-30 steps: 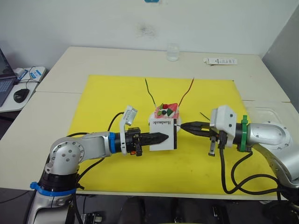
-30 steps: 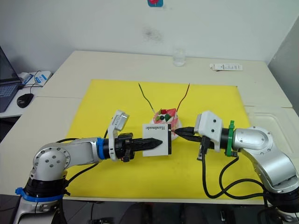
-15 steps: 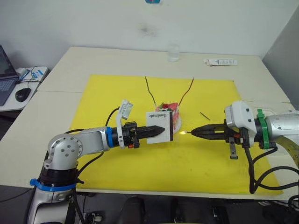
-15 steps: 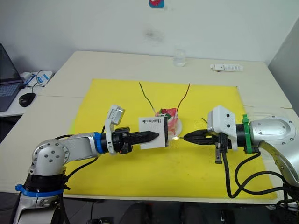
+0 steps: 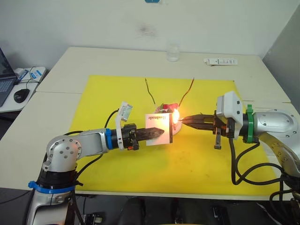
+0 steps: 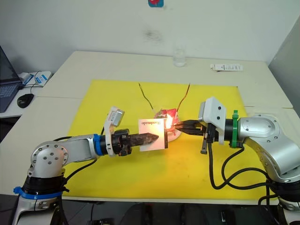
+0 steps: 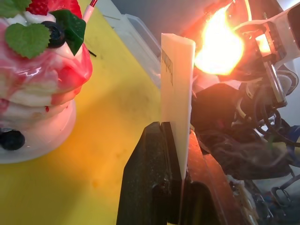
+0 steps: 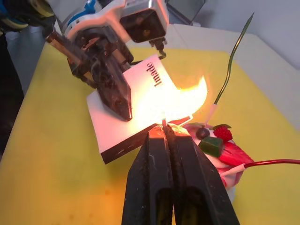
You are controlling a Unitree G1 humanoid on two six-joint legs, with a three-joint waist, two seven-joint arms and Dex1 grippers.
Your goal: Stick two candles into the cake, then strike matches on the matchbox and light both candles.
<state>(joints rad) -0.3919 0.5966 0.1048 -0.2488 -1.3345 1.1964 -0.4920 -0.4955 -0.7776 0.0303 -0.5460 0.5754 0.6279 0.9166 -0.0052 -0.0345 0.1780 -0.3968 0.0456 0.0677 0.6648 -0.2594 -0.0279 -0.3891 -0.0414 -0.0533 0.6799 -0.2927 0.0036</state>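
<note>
The cake [image 5: 168, 108] stands on its small white plate in the middle of the yellow mat [image 5: 112, 98]. The green candle [image 5: 150, 91] and the red candle [image 5: 188, 91] rise out of it, leaning apart. My left gripper [image 5: 164, 132] is shut on the white matchbox [image 5: 158, 128], holding it upright just in front of the cake. My right gripper [image 5: 183, 121] is shut on a match [image 8: 164, 123], whose tip burns with a large orange flame [image 5: 176, 116] right beside the matchbox's edge and the cake. In the left wrist view the flame [image 7: 219, 43] glows behind the matchbox [image 7: 177, 89].
A clear glass [image 5: 173, 52] and a white flat stick-like object [image 5: 221, 61] lie at the table's far edge. A mouse [image 5: 19, 95] and a laptop sit on the side table at left. A clear plastic lid [image 5: 271, 115] lies right of the mat.
My right gripper has moved back left to the matchbox and cake. The match's small spark has grown into a big flame. The matchbox has shifted slightly.
</note>
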